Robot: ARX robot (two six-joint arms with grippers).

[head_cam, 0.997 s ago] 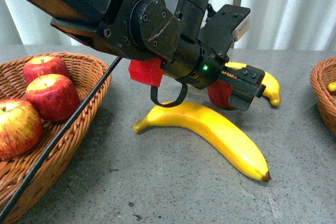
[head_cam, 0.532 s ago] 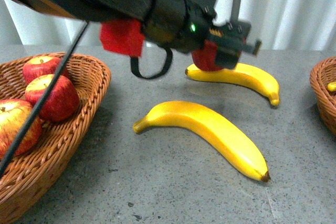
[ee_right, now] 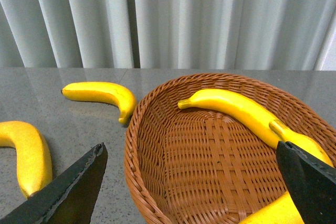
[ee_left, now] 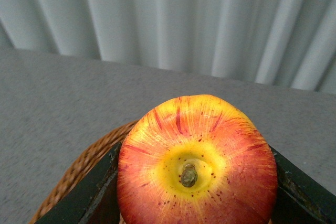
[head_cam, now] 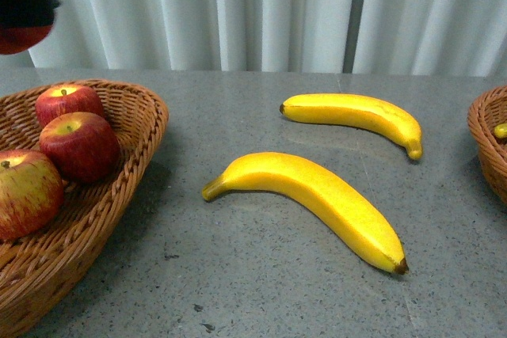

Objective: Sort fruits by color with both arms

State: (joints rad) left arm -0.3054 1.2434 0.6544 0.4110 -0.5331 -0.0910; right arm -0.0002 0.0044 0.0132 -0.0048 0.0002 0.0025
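My left gripper [head_cam: 24, 1] is shut on a red apple [head_cam: 17, 37], high at the far left above the left wicker basket [head_cam: 142, 128]. In the left wrist view the apple [ee_left: 197, 163] sits stem-up between the black fingers [ee_left: 84, 198], over the basket rim [ee_left: 79, 163]. Three apples [head_cam: 79, 144] lie in that basket. Two bananas lie on the table, one near [head_cam: 317, 195] and one farther back [head_cam: 356, 112]. My right gripper [ee_right: 191, 182] is open and empty over the right basket [ee_right: 142, 145], which holds bananas [ee_right: 236, 108].
The grey table [head_cam: 238, 275] runs back to a white curtain [head_cam: 261, 13]. The right basket's rim [head_cam: 483, 140] shows at the right edge. In the right wrist view the two loose bananas [ee_right: 100, 93] lie beside that basket.
My left arm has lifted the apple from beside the far banana and swung it up and left to above the left basket. Both bananas now show fully.
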